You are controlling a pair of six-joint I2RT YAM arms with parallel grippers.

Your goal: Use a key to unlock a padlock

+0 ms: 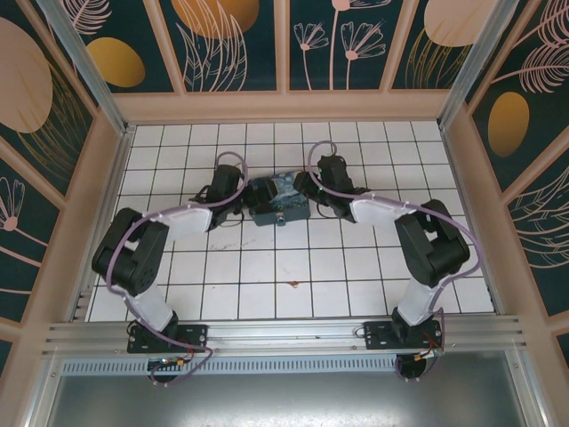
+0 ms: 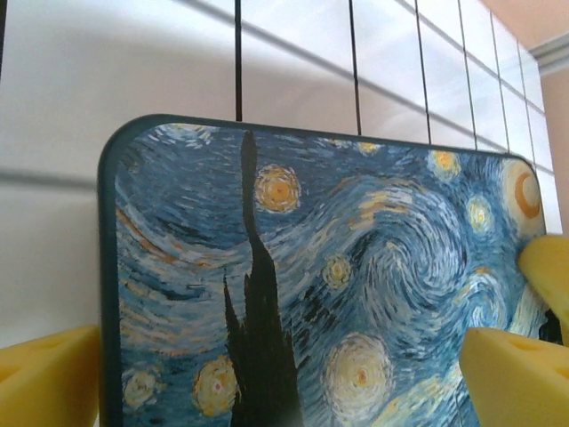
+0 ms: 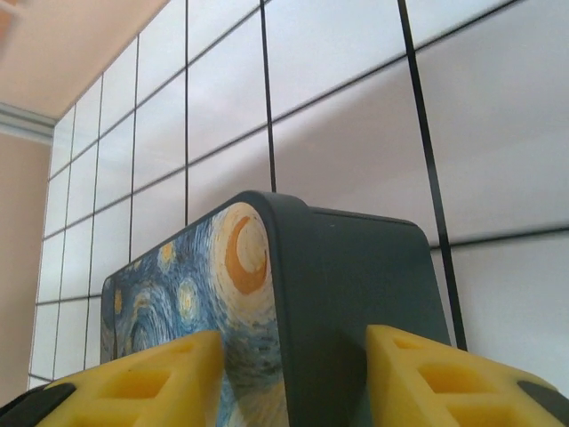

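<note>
We saw the left gripper (image 2: 284,378) with its jaws spread wide over the box (image 2: 356,267). One yellow finger (image 2: 44,378) sat just beside the lid's left edge and the other hung in front of the painted face, gripping nothing. The right gripper (image 3: 293,378) had its jaws partly drawn in and held at the box's end, one pad in front of the painted lid and one in front of the dark side wall, with an open gap between them. From above, both grippers met at the box in the middle of the floor (image 1: 267,267). The padlock (image 1: 278,219) showed as a tiny silvery spot on the box's near face, too small to read further. The floor was white tile with dark grid lines, ringed by peach-framed walls (image 1: 231,44) of dark teal panels with flowers and orange ovals. We counted two arms, two grippers, one box and one padlock
</note>
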